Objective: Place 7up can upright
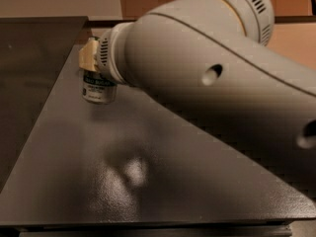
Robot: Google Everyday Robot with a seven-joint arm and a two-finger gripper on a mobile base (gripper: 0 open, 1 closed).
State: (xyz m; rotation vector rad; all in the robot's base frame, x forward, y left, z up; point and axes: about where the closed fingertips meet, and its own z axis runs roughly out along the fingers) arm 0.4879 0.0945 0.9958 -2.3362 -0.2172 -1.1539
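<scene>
The 7up can [98, 89], silver with a green-and-white label, is held nearly upright at the far left of the dark table [148, 191]. I cannot tell whether its base touches the surface. My gripper [94, 67] is at the can's top, shut on it. A beige finger pad [90, 54] shows above the can's left side; the other finger is hidden behind the wrist. My large grey arm [212, 83] crosses the view from the right.
The table's left edge runs diagonally close to the can, with a lower dark surface [29, 63] beyond it. The table's front edge [148, 227] is at the bottom. The arm hides whatever lies at the far right.
</scene>
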